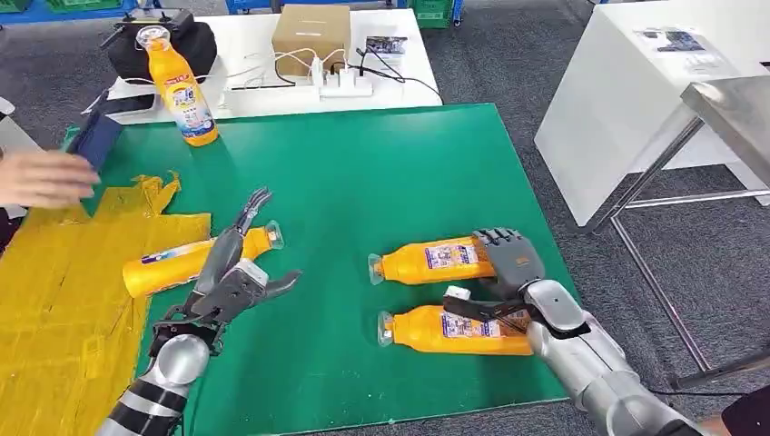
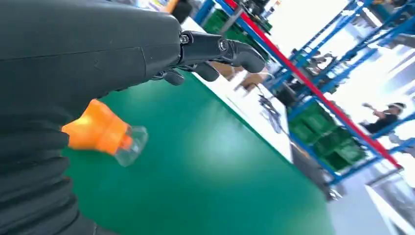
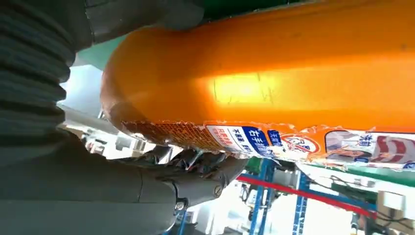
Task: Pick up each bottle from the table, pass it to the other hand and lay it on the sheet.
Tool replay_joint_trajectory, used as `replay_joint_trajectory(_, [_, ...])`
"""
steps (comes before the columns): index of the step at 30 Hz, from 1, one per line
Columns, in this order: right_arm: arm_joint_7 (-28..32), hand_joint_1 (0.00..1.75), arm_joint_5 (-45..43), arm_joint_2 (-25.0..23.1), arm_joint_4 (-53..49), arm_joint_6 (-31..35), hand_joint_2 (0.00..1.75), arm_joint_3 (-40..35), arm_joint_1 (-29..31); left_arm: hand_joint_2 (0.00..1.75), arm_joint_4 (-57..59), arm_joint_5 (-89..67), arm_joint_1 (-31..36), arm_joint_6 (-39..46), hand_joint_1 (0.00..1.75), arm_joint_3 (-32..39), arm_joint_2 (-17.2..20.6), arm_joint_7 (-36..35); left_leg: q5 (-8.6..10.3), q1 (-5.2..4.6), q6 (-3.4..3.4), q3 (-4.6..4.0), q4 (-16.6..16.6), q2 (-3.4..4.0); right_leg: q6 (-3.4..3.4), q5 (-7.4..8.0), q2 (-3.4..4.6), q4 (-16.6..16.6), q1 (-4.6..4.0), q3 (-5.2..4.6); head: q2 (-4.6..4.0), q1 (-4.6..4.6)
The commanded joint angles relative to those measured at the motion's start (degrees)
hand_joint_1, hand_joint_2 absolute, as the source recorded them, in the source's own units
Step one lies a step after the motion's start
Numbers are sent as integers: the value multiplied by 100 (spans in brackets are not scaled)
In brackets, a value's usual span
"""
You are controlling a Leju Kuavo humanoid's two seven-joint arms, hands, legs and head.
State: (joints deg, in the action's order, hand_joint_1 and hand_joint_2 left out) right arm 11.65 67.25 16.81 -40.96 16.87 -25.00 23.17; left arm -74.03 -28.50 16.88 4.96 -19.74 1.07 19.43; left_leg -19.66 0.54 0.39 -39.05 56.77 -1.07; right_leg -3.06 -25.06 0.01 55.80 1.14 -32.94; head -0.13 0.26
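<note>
**Inspector A:** Right hand (image 1: 508, 272) sits at the base end of the two bottles lying on the green desk (image 1: 363, 182). Its fingers reach over the base of the far bottle (image 1: 436, 260), thumb toward the near bottle (image 1: 454, 329). The right wrist view shows an orange body pressed close against the palm, fingers curling beneath the label. Whether the grasp is closed, I cannot tell.

**Inspector B:** Left hand?

**Inspector A:** Left hand (image 1: 238, 272) is spread and holds nothing, poised over the neck of a third bottle (image 1: 186, 262), which lies partly on the yellow sheet (image 1: 64, 282). A fourth, upright bottle (image 1: 182, 91) stands at the desk's far edge.

**Inspector B:** Handling assessment?

**Inspector A:** Judged rigid plastic, apparently full, so moderately heavy. The round, glossy body would likely roll and slip. Recommend gripping across the labelled mid-body, near the balance point, leaving one end free for the receiving hand. The narrow neck and clear cap offer poor purchase.
</note>
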Motion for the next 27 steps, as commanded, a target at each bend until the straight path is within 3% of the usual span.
replay_joint_trajectory(1, [57,175,-216,-299,276,-108,175,-59,45,175,-456,329,-243,-147,0,-263,98,93,-9,3,-1,19,-1,7,10,-6,2,-6,-5,21,0,0])
replay_joint_trajectory(15, [57,175,-216,-299,276,-108,175,-59,45,175,-456,329,-243,-147,0,-263,98,93,-29,5,-3,52,9,18,26,-23,4,-2,-10,59,0,0])
replay_joint_trajectory(16, [57,175,-216,-299,276,-108,175,-59,45,175,-456,329,-243,-147,0,-263,98,93,-7,5,-2,19,-1,6,10,-5,1,-6,-5,23,0,0])
replay_joint_trajectory(19, [16,175,-284,-299,154,10,175,36,-6,175,-521,537,-276,-307,0,-243,107,141,-11,5,-2,25,0,8,13,-7,3,-5,-6,28,0,-2])
replay_joint_trajectory(22, [-396,175,-292,-661,-939,1244,175,733,-392,175,-1029,1345,-695,-984,0,-169,146,126,-24,4,-3,41,6,21,19,-16,12,-2,-7,41,0,0])
replay_joint_trajectory(27, [-254,175,-924,-1440,-3191,2019,175,1344,-1161,175,-922,2205,-833,-1553,0,-146,49,88,-19,3,-7,15,3,28,17,-9,28,4,-6,14,0,0])
